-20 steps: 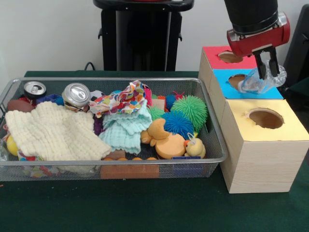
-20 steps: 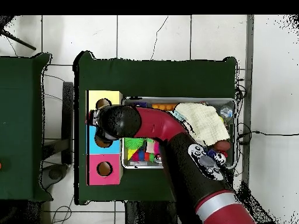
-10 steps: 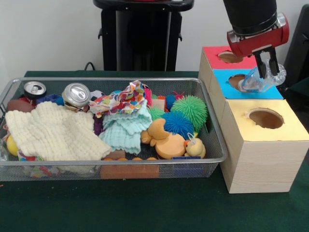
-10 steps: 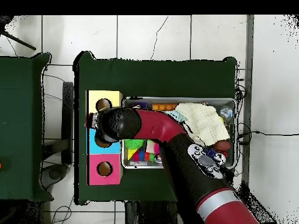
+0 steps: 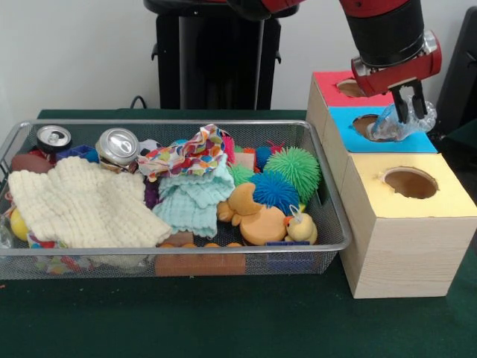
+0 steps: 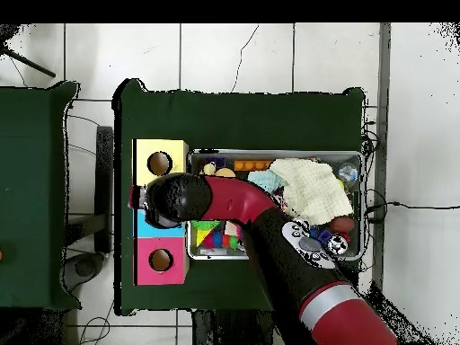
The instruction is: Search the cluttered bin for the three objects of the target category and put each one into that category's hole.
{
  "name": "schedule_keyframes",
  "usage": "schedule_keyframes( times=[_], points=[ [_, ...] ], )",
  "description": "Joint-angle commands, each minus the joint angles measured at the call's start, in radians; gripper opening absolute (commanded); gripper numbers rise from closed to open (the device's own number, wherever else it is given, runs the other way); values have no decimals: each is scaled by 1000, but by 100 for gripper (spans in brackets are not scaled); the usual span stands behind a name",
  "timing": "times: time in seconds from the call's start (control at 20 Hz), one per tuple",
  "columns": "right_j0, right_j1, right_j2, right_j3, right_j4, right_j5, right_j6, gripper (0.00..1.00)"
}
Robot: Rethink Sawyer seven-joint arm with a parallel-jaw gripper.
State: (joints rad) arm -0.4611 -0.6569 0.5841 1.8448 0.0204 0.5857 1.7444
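Gripper (image 5: 408, 112) clenched on clear crumpled plastic (image 5: 401, 124) above blue box's hole (image 5: 365, 124); no readable writing.

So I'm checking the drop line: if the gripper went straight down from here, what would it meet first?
Probably the blue box top beside its hole; the gripper holds a clear crumpled plastic piece that would touch first. Depth is unclear.
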Motion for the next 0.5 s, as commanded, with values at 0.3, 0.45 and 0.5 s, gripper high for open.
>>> schedule_keyframes(
  times=[0.3,0.45,0.5],
  points=[
    [-69,23,60,93,-89,-81,-12,0],
    [-89,25,73,104,-101,-81,-22,0],
    [-96,28,77,107,-106,-81,-25,0]
  ],
)
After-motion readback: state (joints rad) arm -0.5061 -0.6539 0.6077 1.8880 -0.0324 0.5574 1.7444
